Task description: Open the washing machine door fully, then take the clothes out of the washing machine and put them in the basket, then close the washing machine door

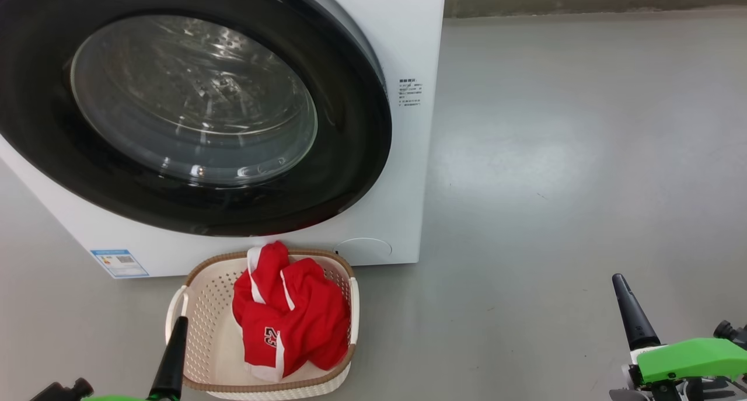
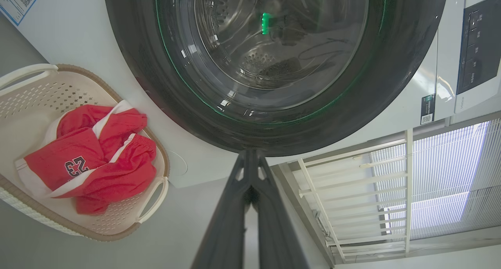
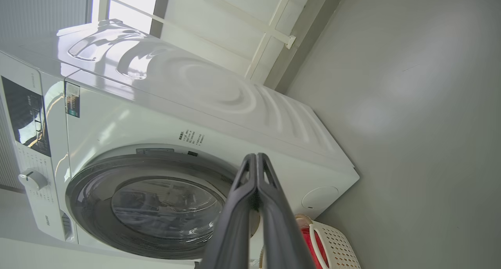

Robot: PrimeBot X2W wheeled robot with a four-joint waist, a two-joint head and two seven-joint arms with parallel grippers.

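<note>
The washing machine door [image 1: 192, 106], black-rimmed with a glass bowl window, lies shut flat against the white washing machine [image 1: 402, 33]; it also fills the top of the left wrist view as the door [image 2: 270, 65] and shows as the door [image 3: 156, 206]. The red clothes [image 1: 289, 316] with the 23 print lie in the cream basket [image 1: 198, 307] on the floor before the machine. My left gripper [image 1: 175, 337] is shut and empty at the basket's left rim. My right gripper [image 1: 621, 287] hangs shut and empty over the floor, far right. Both pairs of fingers [image 2: 250, 163] [image 3: 256, 161] press together.
Grey floor [image 1: 554, 156] spreads to the right of the machine. A white window frame and wall [image 2: 372, 183] stand behind it. The control panel [image 3: 27, 116] sits at the machine's top. A blue label [image 1: 119, 262] marks the lower front.
</note>
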